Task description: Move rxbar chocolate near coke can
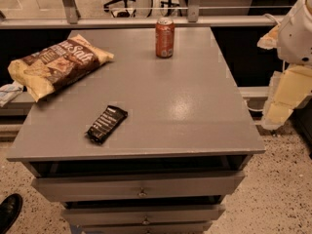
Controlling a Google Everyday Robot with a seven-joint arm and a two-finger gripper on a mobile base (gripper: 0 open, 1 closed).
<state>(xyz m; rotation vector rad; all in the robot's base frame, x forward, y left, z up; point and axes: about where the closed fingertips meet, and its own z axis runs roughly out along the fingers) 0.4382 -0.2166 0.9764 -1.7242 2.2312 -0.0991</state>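
Note:
The rxbar chocolate (107, 124) is a small flat black bar with white lettering. It lies at an angle on the grey cabinet top (185, 106), near the front left. The coke can (165, 38) stands upright at the back middle of the top, well away from the bar. My gripper (284, 99) hangs off the right side of the cabinet, beyond its right edge and above the floor, far from both the bar and the can. It holds nothing that I can see.
A large yellow-brown chip bag (56, 64) lies at the back left, overhanging the left edge. The cabinet has drawers (141, 185) in front. A railing (146, 21) runs behind it. A black shoe (9, 211) shows at the bottom left on the speckled floor.

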